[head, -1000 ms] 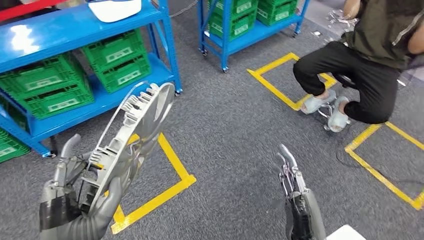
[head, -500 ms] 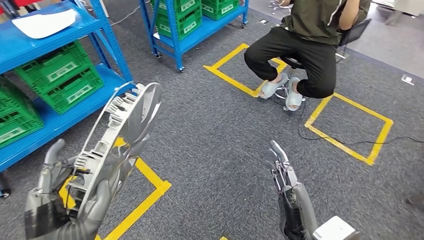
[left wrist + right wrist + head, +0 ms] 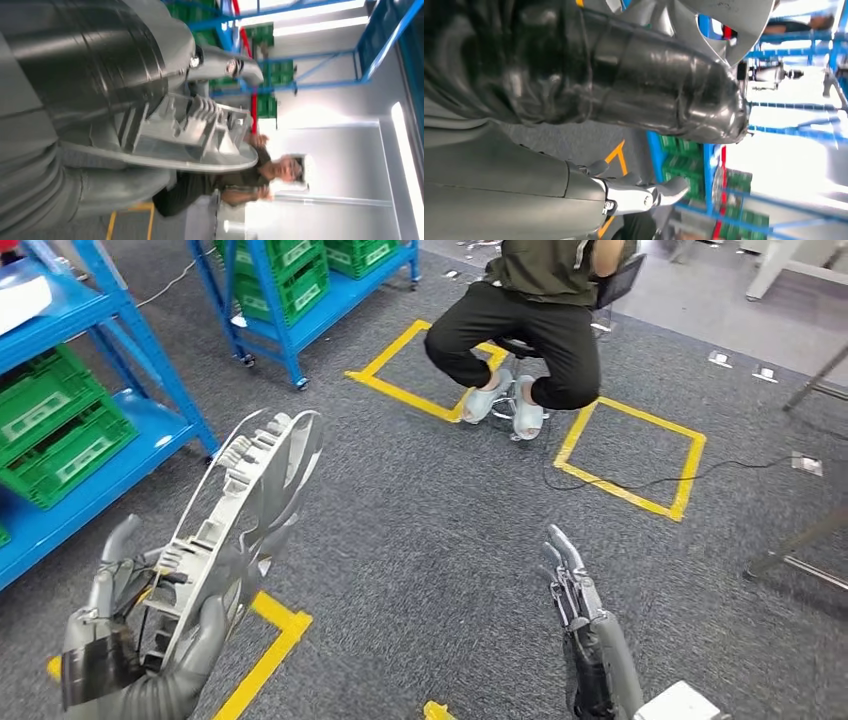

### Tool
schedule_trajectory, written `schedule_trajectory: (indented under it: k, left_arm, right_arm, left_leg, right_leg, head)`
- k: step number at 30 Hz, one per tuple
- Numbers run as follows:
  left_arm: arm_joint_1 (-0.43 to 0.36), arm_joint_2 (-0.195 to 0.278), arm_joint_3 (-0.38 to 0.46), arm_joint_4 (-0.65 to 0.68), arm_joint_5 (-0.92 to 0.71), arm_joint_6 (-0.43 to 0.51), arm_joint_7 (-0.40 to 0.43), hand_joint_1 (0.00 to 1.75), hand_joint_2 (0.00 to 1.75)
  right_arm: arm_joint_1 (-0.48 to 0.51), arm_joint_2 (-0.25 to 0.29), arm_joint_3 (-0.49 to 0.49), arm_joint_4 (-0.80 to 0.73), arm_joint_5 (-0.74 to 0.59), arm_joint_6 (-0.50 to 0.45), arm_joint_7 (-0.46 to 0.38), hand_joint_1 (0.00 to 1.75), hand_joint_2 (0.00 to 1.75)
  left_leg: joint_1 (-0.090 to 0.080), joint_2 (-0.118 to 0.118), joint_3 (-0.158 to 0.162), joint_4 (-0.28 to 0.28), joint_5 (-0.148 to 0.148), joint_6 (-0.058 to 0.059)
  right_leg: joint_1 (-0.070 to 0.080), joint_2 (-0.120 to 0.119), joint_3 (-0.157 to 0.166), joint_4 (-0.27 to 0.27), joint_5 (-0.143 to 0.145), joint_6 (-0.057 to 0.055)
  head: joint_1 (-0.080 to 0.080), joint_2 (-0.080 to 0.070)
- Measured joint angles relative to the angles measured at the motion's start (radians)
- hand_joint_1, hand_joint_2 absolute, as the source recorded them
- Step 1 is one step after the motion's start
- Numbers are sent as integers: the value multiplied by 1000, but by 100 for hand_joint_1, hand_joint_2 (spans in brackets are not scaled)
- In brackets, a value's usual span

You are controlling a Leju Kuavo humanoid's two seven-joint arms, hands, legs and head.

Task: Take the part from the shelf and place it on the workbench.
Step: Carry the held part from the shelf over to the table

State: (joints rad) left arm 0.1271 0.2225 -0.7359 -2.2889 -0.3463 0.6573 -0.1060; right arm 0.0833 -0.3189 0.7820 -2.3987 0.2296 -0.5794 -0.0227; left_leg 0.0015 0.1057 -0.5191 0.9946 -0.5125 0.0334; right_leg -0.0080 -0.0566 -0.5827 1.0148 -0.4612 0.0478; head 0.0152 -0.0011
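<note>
The left hand [image 3: 125,625] grips the part [image 3: 235,530], a long grey plastic piece with ribs and a curved rim, its fingers wrapped around the lower end while the upper end stands tilted up and away over the grey carpet [image 3: 430,520]; in the left wrist view the same part [image 3: 195,135] lies pressed between the thick thumb and the ribbed cover of the hand [image 3: 100,100]; the right hand [image 3: 570,575] holds nothing, its fingers straight and close together, pointing forward above the carpet; the blue shelf [image 3: 120,360] with green crates [image 3: 55,425] stands at the left of the head view; a person [image 3: 530,300] sits on a stool beside yellow tape squares [image 3: 630,455] on the floor.
</note>
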Motion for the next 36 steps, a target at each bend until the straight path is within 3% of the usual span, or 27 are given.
schedule_trajectory:
  k: [2,3,5,7,9,10,11,12,14,16,18,19,20,23,25,26,27,28,30,32,34,36]
  left_arm:
    - [2,-2,3,-1,4,0,-23,175,175]
    - [2,-3,5,-1,5,0,-33,175,175]
    - [2,-4,8,-2,5,0,-43,175,175]
    - [4,-5,10,-3,5,0,-46,175,175]
    - [8,-5,11,-4,5,0,-45,175,175]
    - [10,-5,12,-4,2,0,-42,175,175]
    - [12,-5,11,-4,-4,0,-36,175,175]
    - [12,-5,11,-4,-13,0,-30,175,175]
    - [10,-5,9,-4,-37,0,-15,175,175]
    - [6,-4,7,-6,-63,0,1,175,175]
    - [-2,-3,4,-8,-81,0,16,175,175]
    - [-7,-2,2,-8,-85,0,22,175,175]
    - [-11,-2,0,-8,-88,0,26,175,175]
    - [-17,0,-4,-9,-94,0,32,175,175]
    - [-18,1,-9,-9,-97,0,40,175,175]
    - [-19,2,-12,-9,-100,0,46,175,175]
    - [-21,2,-16,-9,-104,0,54,175,175]
    - [-24,3,-19,-8,-107,0,63,175,175]
    - [-29,3,-25,-8,-112,0,74,175,175]
    - [-34,5,-31,-8,-114,0,80,175,175]
    - [-37,8,-35,-8,-116,0,84,175,175]
    - [-39,11,-39,-9,-116,0,86,175,175]
  right_arm:
    - [2,0,0,-2,1,-5,0,0,0]
    - [4,0,0,-3,1,-7,0,0,0]
    - [4,0,0,-4,1,-7,0,0,0]
    - [3,0,0,-5,1,-7,0,0,0]
    - [4,0,0,-5,1,-7,0,0,0]
    - [4,0,0,-5,1,-7,0,0,0]
    - [4,0,0,-5,0,-7,1,0,0]
    - [4,0,0,-5,0,-7,2,0,0]
    - [3,0,0,-4,-1,-7,3,0,0]
    - [0,0,0,-4,-1,-6,4,0,0]
    - [-1,0,0,-5,0,-4,5,0,0]
    - [0,0,0,-5,0,-4,6,0,0]
    - [-1,0,0,-5,0,-4,6,0,0]
    - [-5,-2,0,-4,0,-4,8,0,0]
    - [-6,-2,0,-4,0,-3,10,0,0]
    - [-6,-2,0,-4,0,-3,10,0,0]
    - [-6,-2,0,-4,0,-1,11,0,0]
    - [-6,-2,0,-4,0,0,11,0,0]
    - [-7,-2,0,-4,-1,2,12,0,0]
    - [-8,-2,0,-5,-1,3,12,0,0]
    - [-8,-2,0,-5,-1,4,12,0,0]
    - [-8,-2,0,-5,-1,4,12,0,0]
  left_leg:
    - [-1,20,2,2,-1,-9]
    - [1,19,0,3,-4,-14]
    - [6,-28,-11,27,-28,-23]
    - [11,-88,-57,127,-83,-29]
    - [12,-102,-119,256,-130,-32]
    - [12,-103,-136,286,-129,-32]
    - [13,-105,-132,271,-108,-31]
    - [14,-111,-109,221,-72,-29]
    - [18,-154,-48,87,-13,-24]
    - [20,-183,-19,19,0,-20]
    - [16,-168,-12,13,0,-15]
    - [16,-156,-9,10,4,-10]
    - [16,-143,-6,7,8,-4]
    - [11,-103,-9,2,14,10]
    - [3,-73,-10,3,11,14]
    - [-1,-59,-10,3,10,16]
    - [-6,-42,-10,4,8,19]
    - [-10,-27,-9,3,6,20]
    - [-18,-2,-6,3,2,20]
    - [-20,21,-6,3,0,15]
    - [-20,43,-5,2,-4,8]
    - [-16,3,-12,24,-24,-2]
  right_leg:
    - [4,15,-1,-7,2,-13]
    - [1,25,-2,-10,5,-18]
    - [-7,44,2,-20,12,-28]
    - [-11,64,2,-24,16,-34]
    - [-12,90,-1,-24,18,-35]
    - [-12,104,-2,-24,19,-34]
    - [-12,119,-3,-23,20,-33]
    - [-13,135,-3,-22,21,-31]
    - [-14,161,-6,-18,23,-24]
    - [-15,185,-16,-15,27,-10]
    - [-20,207,-26,-18,35,5]
    - [-20,202,-33,-17,36,11]
    - [-18,179,-44,-3,30,15]
    - [-11,80,-110,136,-44,17]
    - [-10,65,-155,246,-88,14]
    - [-8,64,-161,266,-90,11]
    - [-5,60,-146,246,-75,5]
    - [0,49,-111,185,-47,-5]
    - [17,-6,-32,45,-6,-27]
    - [31,-34,-2,-9,1,-38]
    - [30,-5,1,-20,11,-43]
    - [21,25,9,-38,22,-46]
  head:
    - [-2,0]
    - [-2,0]
    - [-7,0]
    - [-21,0]
    - [-34,0]
    - [-38,0]
    - [-41,0]
    - [-45,0]
    - [-51,0]
    - [-53,0]
    - [-51,0]
    - [-50,0]
    - [-45,0]
    - [-20,0]
    - [-12,0]
    - [-9,0]
    - [-6,0]
    - [-2,0]
    - [-2,0]
    - [-4,0]
    - [-2,0]
    - [-4,0]
